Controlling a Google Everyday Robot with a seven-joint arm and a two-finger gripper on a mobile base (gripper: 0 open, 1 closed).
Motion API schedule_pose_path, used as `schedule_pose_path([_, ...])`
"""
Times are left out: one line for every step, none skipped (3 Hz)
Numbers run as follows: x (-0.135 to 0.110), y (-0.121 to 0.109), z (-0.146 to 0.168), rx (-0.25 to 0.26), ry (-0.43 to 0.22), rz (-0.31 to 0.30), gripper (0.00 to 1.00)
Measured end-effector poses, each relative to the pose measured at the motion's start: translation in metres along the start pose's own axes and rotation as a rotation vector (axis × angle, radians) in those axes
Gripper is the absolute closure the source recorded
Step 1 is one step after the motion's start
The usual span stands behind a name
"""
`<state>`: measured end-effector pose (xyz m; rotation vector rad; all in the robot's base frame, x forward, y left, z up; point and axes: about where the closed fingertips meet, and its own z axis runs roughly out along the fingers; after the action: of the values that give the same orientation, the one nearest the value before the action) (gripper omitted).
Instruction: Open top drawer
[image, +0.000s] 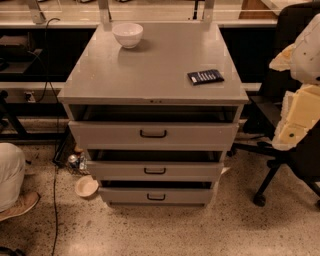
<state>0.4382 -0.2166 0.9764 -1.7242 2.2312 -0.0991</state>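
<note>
The grey cabinet (150, 70) stands in the middle of the camera view. Its top drawer (100, 135) has the widest and tallest front, with a small dark loop handle (153, 133) at centre. It stands a little out from under the cabinet top, with a dark gap above its front. The two narrower drawers, middle (110, 171) and bottom (120, 196), also stand slightly out. My gripper (294, 122), cream and white, is at the right edge. It is higher than the top drawer, well to the right of it and apart from it.
A white bowl (128, 34) and a dark flat packet (205, 76) lie on the cabinet top. A black office chair (272, 165) stands right of the cabinet behind my arm. A person's leg and shoe (12, 187) are at the left. A small bowl (86, 186) and cables lie on the floor.
</note>
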Motion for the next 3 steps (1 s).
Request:
schedule_pose_path([0.0,0.0,0.0,0.0,0.0,0.0,0.0])
schedule_pose_path([0.005,0.002,0.035,0.003,-0.029,0.009,0.0])
schedule_pose_path([0.009,0.006,0.074,-0.007,-0.062,0.018,0.0])
